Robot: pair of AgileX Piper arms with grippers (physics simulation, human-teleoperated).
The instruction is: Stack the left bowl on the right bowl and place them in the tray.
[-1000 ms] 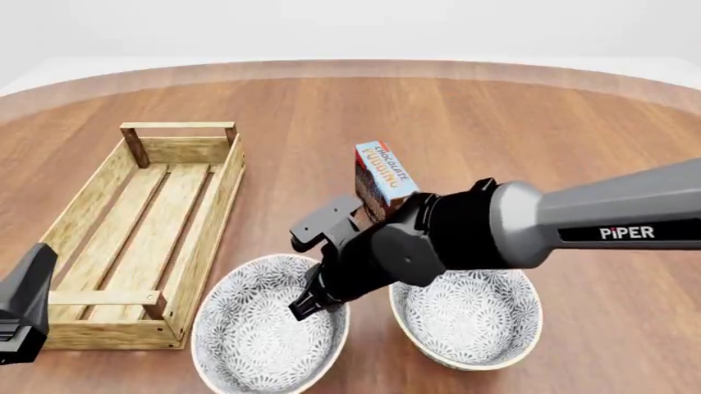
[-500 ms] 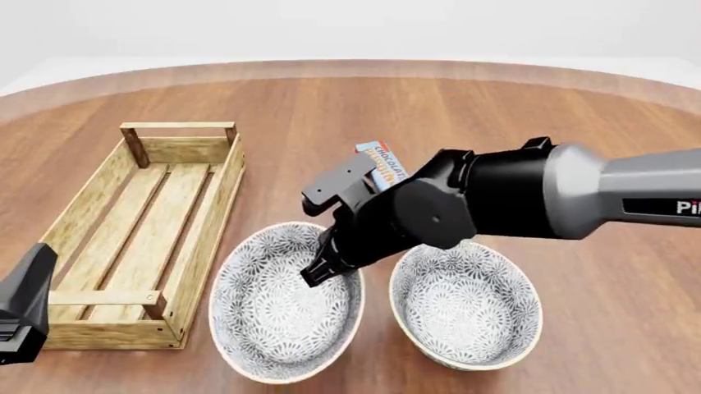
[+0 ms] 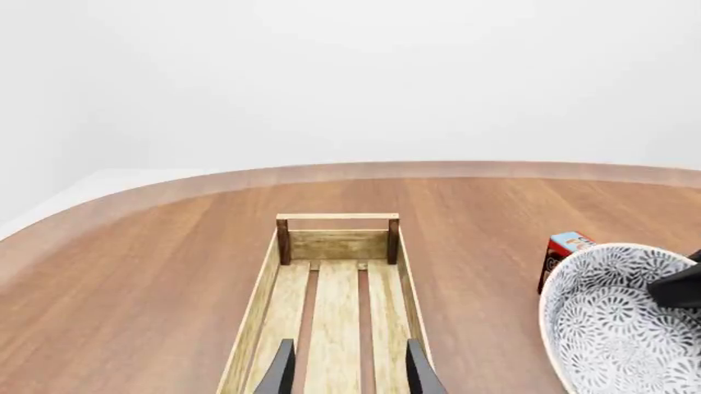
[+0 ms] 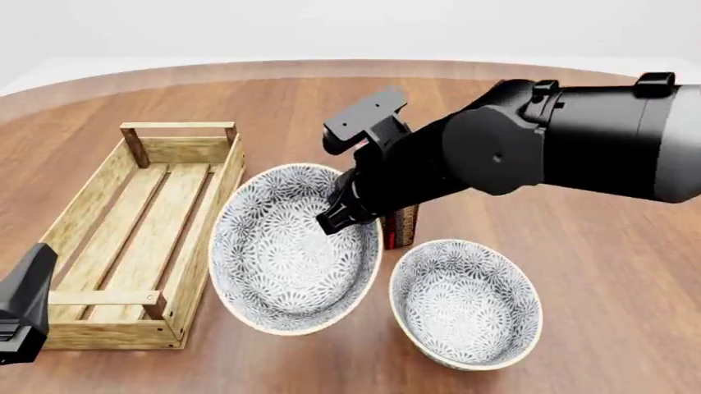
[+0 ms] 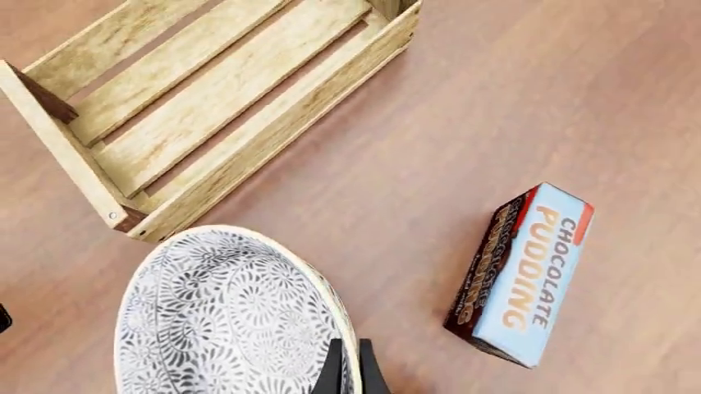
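Observation:
My right gripper [image 4: 335, 217] is shut on the far-right rim of the left bowl [image 4: 287, 250], a grey-patterned bowl held lifted and tilted above the table; the pinch shows in the right wrist view [image 5: 348, 371]. The right bowl [image 4: 465, 304], same pattern, rests on the table to its right. The light-wood tray [image 4: 203, 238] lies at the left, empty. My left gripper [image 3: 350, 379] is open, above the tray's [image 3: 337, 246] near end; only part of its arm [image 4: 22, 310] shows in the front view. The held bowl [image 3: 613, 324] also shows in the left wrist view.
A chocolate pudding box [image 5: 524, 275] stands on the table behind the bowls, mostly hidden by the right arm in the front view [image 4: 401, 226]. The tray [image 5: 219, 90] sits close to the held bowl [image 5: 219, 320]. The round wooden table's edge curves at the far side.
My right gripper has risen and moved away from me with the left bowl in it. The bowl has left the table and tilted. The left arm has not moved.

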